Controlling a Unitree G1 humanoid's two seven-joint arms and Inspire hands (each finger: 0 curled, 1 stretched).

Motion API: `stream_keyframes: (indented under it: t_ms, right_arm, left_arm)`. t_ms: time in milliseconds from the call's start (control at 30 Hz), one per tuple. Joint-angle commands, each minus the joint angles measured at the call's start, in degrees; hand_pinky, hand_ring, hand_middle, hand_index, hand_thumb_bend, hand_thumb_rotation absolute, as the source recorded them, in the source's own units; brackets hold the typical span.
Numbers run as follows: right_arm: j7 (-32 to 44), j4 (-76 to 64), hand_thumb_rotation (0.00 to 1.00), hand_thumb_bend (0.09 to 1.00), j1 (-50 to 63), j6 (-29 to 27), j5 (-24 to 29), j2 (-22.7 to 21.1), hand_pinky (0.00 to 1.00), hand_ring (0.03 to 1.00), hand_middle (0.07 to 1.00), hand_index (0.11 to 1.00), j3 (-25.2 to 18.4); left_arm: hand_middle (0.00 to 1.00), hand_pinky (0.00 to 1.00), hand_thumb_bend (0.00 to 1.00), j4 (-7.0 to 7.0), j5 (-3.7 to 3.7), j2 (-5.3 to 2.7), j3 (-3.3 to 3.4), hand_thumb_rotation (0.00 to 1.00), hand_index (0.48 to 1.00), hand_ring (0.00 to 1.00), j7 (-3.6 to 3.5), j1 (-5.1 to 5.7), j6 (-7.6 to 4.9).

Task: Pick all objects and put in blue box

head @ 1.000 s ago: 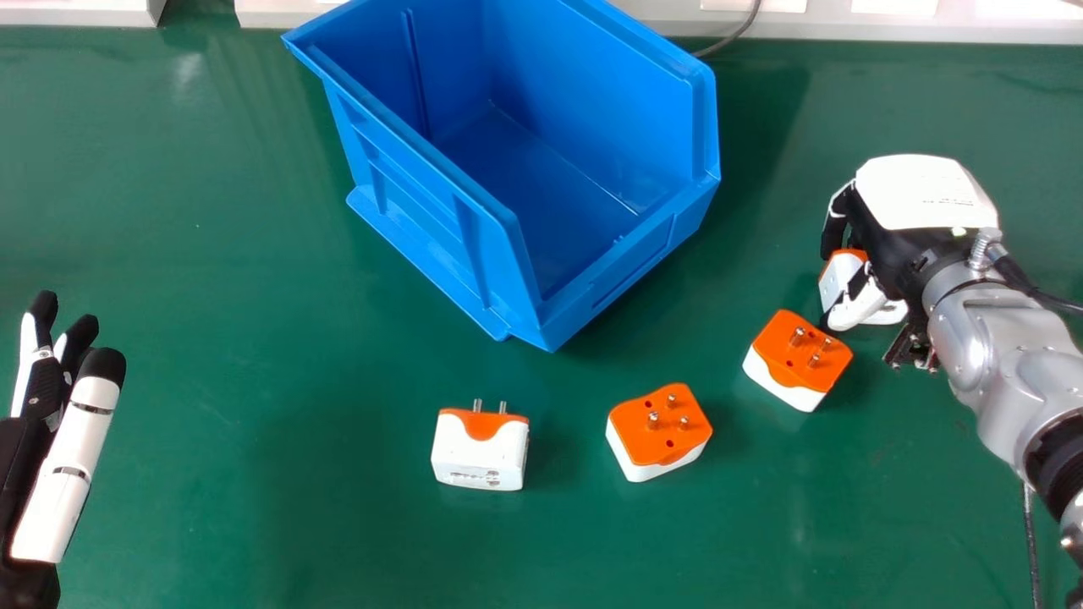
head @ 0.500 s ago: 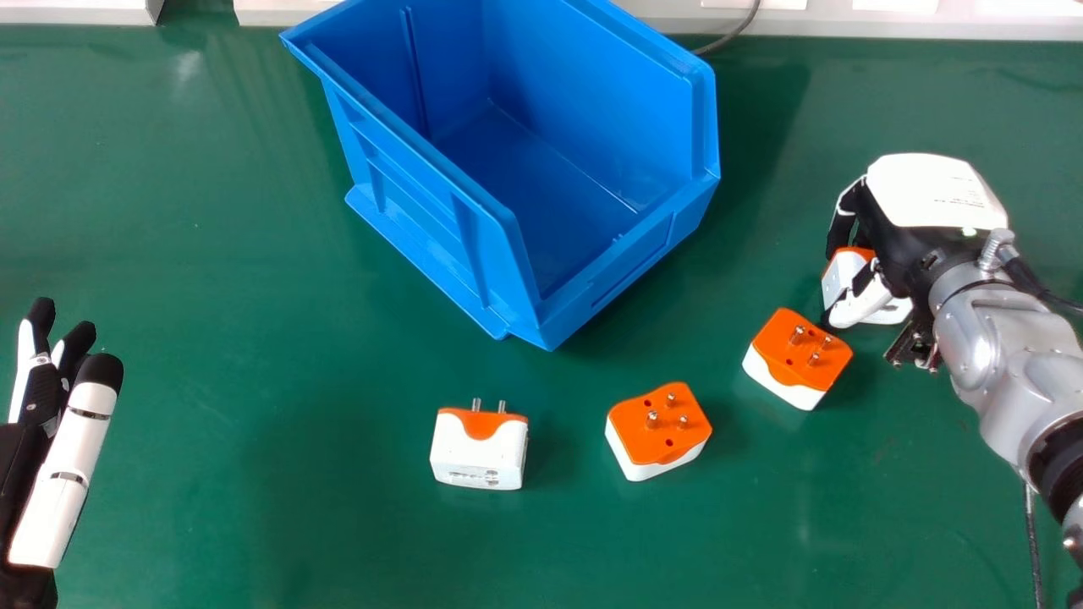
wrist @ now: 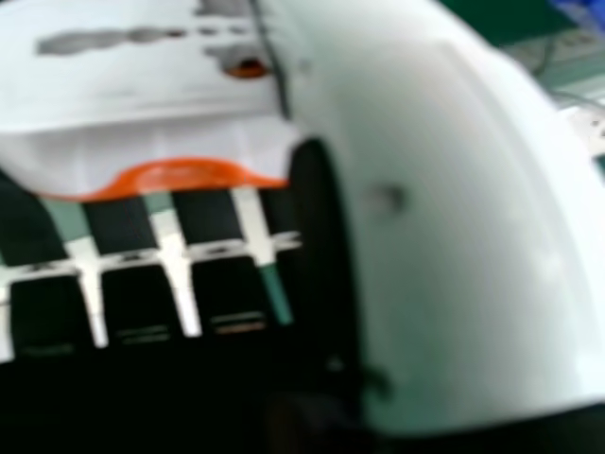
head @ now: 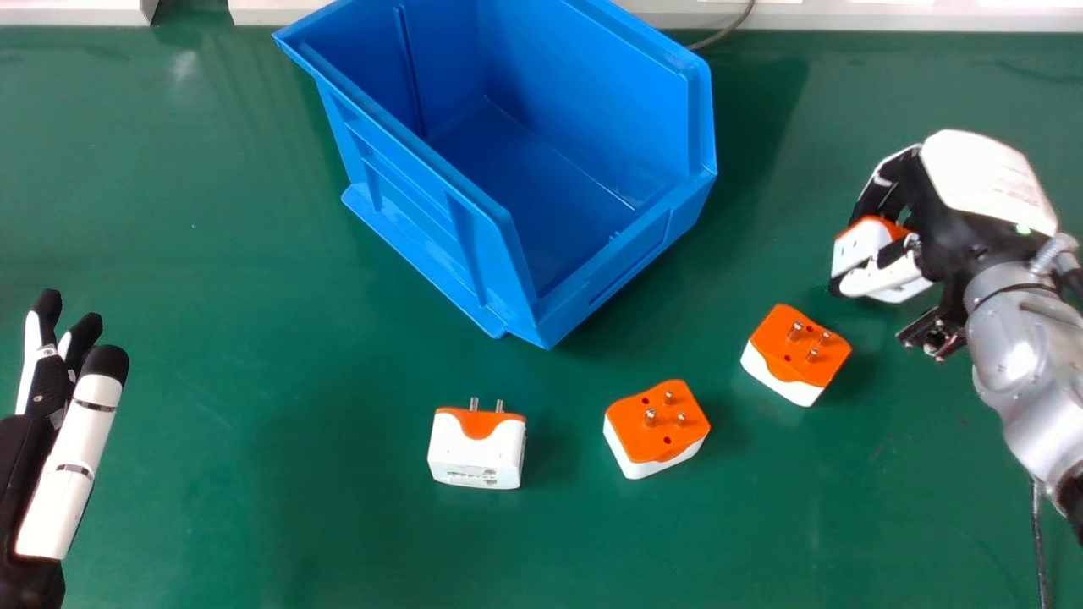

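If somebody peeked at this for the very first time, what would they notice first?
Probably the big blue box, standing open at the top middle of the head view, with nothing in it. Next, the three bright orange-and-white plugs sitting on the green table below it and to its right. Then the robot's right hand, over at the right, with its fingers around a fourth plug.

Over my head-view feed I'm seeing bright light washing the table [head: 254, 254], pale glare shining at far left, soft shadows falling right of the blue box [head: 474, 245].
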Motion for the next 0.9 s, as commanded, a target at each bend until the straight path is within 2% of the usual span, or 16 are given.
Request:
stream_keyframes:
  t_ms: [0, 33, 133, 233, 367, 400, 467, 733, 867]
  right_arm:
    - [-1.59, -2.98, 0.03, 0.503, 0.79, 0.21, 0.72, -1.03, 0.25, 0.324, 0.506, 0.463, -1.71]
    - [-1.63, -3.69, 0.05, 0.498, 1.13, 0.43, 0.83, -1.05, 0.28, 0.362, 0.519, 0.467, -2.10]
    - [-1.96, -5.78, 0.09, 0.488, 2.05, 0.83, 1.49, -1.12, 0.28, 0.352, 0.453, 0.468, -3.44]
    - [-2.02, -8.72, 0.12, 0.482, 3.32, 1.15, 1.88, -1.25, 0.35, 0.448, 0.514, 0.472, -4.65]
    - [-0.84, -14.24, 0.13, 0.481, 5.68, 0.71, 3.75, -0.82, 0.35, 0.455, 0.520, 0.473, -6.85]
    - [-0.58, -16.27, 0.13, 0.480, 6.55, 0.46, 4.13, -0.68, 0.22, 0.289, 0.339, 0.471, -7.28]
    - [0.37, -21.11, 0.14, 0.479, 8.40, 0.29, 4.88, -0.47, 0.12, 0.181, 0.224, 0.470, -8.01]
    - [3.94, -36.40, 0.14, 0.476, 12.39, 0.57, 6.01, 1.20, 0.06, 0.102, 0.150, 0.470, -9.35]
    - [5.79, -40.84, 0.14, 0.475, 11.81, 1.07, 6.19, 2.93, 0.05, 0.084, 0.134, 0.470, -8.80]
  left_arm:
    - [1.00, 1.00, 0.48, -0.37, 0.00, 0.02, 0.04, 0.97, 0.992, 1.00, 0.01, 0.12, -1.01]
    - [1.00, 1.00, 0.48, -0.31, -0.05, 0.01, 0.04, 0.97, 0.992, 1.00, -0.04, 0.10, -1.08]
    - [1.00, 1.00, 0.48, 0.09, -0.09, 0.05, -0.01, 0.97, 0.991, 1.00, -0.13, -0.21, -1.27]
    - [1.00, 1.00, 0.48, 0.07, 0.00, 0.04, -0.18, 0.97, 0.992, 1.00, -0.06, -0.45, -1.18]
    - [1.00, 1.00, 0.48, 0.36, 0.13, 0.10, -0.36, 0.97, 0.992, 1.00, 0.04, -0.78, -1.15]
    - [1.00, 1.00, 0.48, 0.53, 0.16, 0.14, -0.40, 0.97, 0.992, 1.00, 0.05, -0.93, -1.16]
    - [1.00, 1.00, 0.48, 1.05, 0.21, 0.23, -0.47, 0.97, 0.993, 1.00, 0.05, -1.33, -1.25]
    - [1.00, 1.00, 0.48, 2.63, 0.79, 0.31, -1.16, 0.97, 0.993, 1.00, 0.34, -3.15, -1.44]
    - [1.00, 1.00, 0.47, 3.65, 1.21, 0.22, -1.65, 0.97, 0.993, 1.00, 0.60, -4.46, -1.36]
